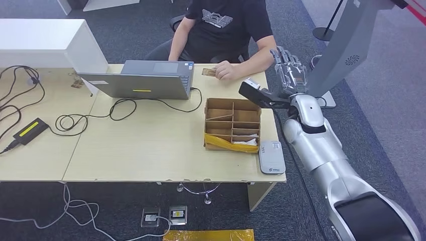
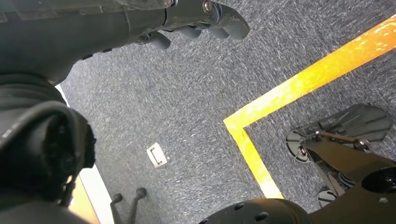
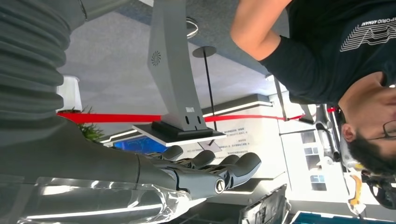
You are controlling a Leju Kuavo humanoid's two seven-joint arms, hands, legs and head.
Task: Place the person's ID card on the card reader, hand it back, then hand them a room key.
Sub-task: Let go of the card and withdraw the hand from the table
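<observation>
A person in a black T-shirt (image 1: 226,25) sits behind the desk and holds a small brownish ID card (image 1: 208,72) flat on the far edge of the tabletop. My right hand (image 1: 289,68) is raised beside the desk's far right corner, just right of the person's forearm, fingers stretched upward and apart, holding nothing. In the right wrist view that hand (image 3: 210,172) is likewise empty, with the person (image 3: 327,46) beyond it. The grey-white card reader (image 1: 271,157) lies at the desk's front right corner. My left hand (image 2: 205,18) hangs over the carpet with nothing in it.
A cardboard box with dividers (image 1: 232,123) stands left of the reader, with yellow and white items in its front compartment. A grey laptop (image 1: 143,79), black cables (image 1: 120,108) and a black device (image 1: 30,130) occupy the desk's middle and left. A grey stand (image 1: 346,45) rises behind my right arm.
</observation>
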